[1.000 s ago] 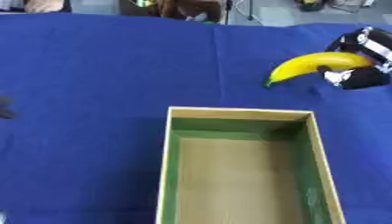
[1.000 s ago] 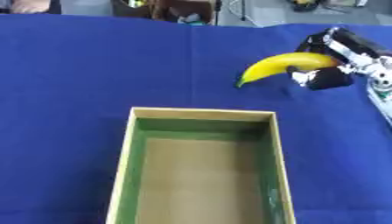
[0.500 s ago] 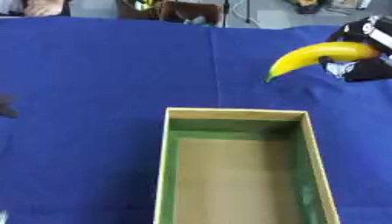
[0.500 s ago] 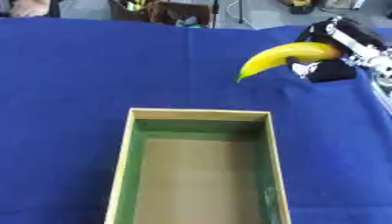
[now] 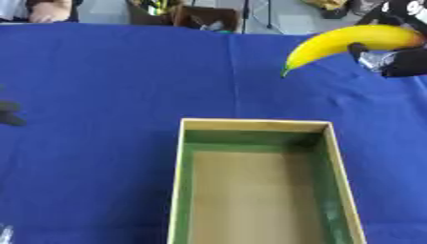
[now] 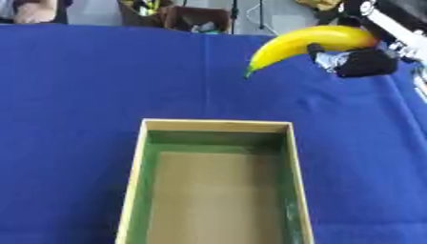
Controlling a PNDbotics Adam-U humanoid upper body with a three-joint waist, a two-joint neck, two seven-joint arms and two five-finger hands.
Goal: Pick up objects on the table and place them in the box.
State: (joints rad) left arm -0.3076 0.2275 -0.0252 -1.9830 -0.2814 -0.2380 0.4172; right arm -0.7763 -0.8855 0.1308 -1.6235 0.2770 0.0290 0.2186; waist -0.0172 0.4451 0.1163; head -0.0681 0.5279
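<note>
A yellow banana (image 6: 302, 44) hangs in the air above the far right of the blue table, its green tip pointing down and left. My right hand (image 6: 360, 57) is shut on its upper end, thumb under it and fingers over it. The open box (image 6: 215, 186), with tan rim and green inner walls, lies in the near middle and holds nothing. The banana is beyond the box's far right corner. A dark bit at the left edge (image 5: 10, 113) may be my left hand; its fingers cannot be made out.
Blue cloth (image 5: 108, 86) covers the whole table. Beyond the far edge stand dark items (image 5: 188, 14) on a grey floor. A small pale thing shows at the bottom left corner (image 5: 5, 234).
My right hand has lifted the banana from the cloth and carried it higher. The box has stayed put.
</note>
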